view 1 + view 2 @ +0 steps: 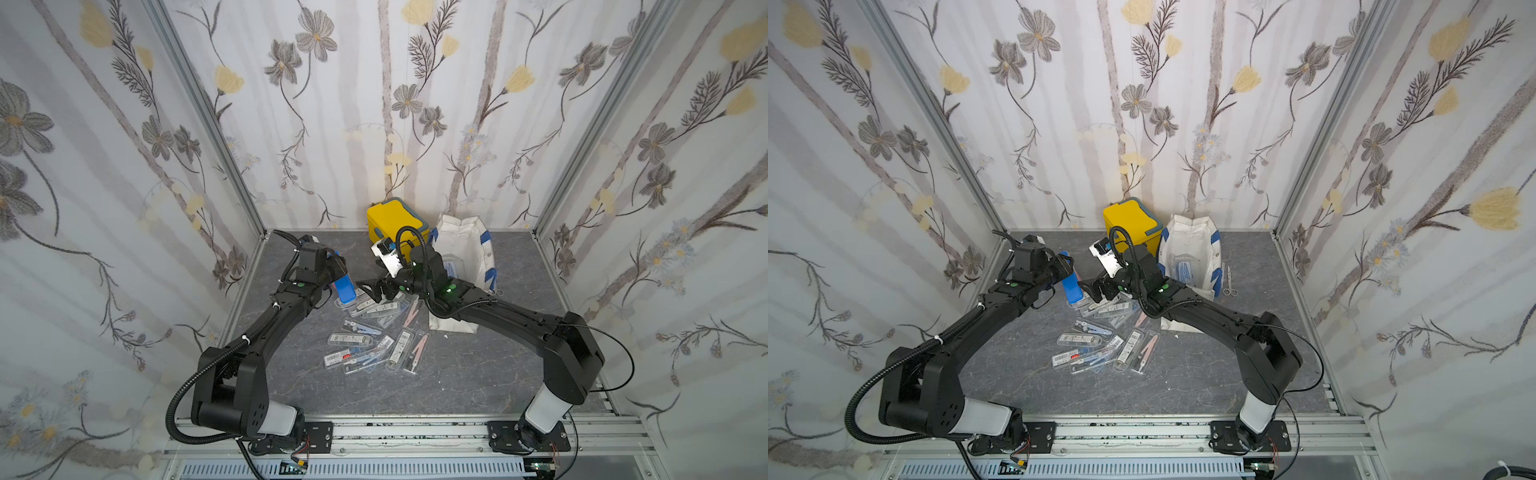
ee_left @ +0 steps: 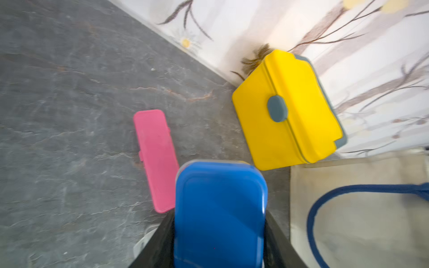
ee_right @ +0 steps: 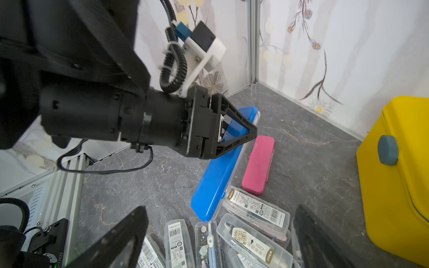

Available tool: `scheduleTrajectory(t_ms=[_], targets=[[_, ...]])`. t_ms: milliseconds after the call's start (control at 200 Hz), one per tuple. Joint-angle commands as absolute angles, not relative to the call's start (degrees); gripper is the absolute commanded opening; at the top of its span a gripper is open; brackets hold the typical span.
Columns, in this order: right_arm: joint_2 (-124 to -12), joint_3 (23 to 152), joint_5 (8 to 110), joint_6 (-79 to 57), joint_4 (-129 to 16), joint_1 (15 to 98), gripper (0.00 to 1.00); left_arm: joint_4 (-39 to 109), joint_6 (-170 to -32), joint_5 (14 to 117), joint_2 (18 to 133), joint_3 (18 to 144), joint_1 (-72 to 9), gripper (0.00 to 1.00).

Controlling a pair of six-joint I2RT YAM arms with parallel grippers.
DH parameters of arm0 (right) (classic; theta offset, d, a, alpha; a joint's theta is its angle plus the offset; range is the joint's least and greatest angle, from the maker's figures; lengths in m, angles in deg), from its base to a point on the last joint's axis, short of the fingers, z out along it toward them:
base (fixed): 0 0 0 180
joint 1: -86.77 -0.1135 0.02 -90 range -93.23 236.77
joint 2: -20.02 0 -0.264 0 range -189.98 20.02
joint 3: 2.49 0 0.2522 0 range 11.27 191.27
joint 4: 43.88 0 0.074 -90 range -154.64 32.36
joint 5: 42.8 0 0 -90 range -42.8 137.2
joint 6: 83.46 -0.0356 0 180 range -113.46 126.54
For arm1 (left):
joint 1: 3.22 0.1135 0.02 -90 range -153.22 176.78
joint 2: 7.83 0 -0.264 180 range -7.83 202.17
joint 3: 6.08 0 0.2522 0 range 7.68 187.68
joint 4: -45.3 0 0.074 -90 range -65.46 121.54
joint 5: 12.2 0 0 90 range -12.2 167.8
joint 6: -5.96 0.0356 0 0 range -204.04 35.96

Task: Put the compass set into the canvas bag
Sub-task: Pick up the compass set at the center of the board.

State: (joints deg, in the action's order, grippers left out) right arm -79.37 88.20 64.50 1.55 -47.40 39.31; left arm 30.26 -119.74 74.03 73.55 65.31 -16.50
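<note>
The compass set [image 1: 345, 286], a long blue case with a clear underside, slants in the jaws of the left gripper [image 3: 246, 128]. Its lower end is in the air above clear-cased sets [image 1: 374, 338] heaped in the middle of the tabletop [image 1: 457, 386]. The canvas bag [image 1: 1192, 228], off-white with blue strap handles, stands open-mouthed near the far edge, right of centre.

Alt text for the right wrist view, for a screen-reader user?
The left gripper clamps a blue case, tilted over a grey table. Near its low end lie a pink case and clear compass packs, with a yellow box close by. The right gripper hangs open over the packs.
</note>
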Motion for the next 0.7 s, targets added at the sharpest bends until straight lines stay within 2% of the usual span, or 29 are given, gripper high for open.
scheduleTrajectory(t_ms=[0, 290, 525, 694], targets=[[-81.17, 91.04, 65.26, -2.0, -49.27, 38.5, 0.92, 37.75, -123.0, 69.01, 71.97, 64.91, -16.66, 0.48], [-87.98, 99.51, 61.66, -7.53, -54.06, 38.26, 0.8, 42.04, -125.26, 66.81, 67.93, 61.79, -16.72, 0.49], [-91.41, 102.74, 63.43, -10.3, -53.89, 38.25, 0.62, 43.13, -125.61, 66.72, 65.79, 60.34, -16.71, 0.48], [-92.37, 103.38, 64.79, -11.63, -52.9, 38.22, 0.55, 43.49, -125.52, 67.23, 65.31, 59.65, -16.71, 0.49]])
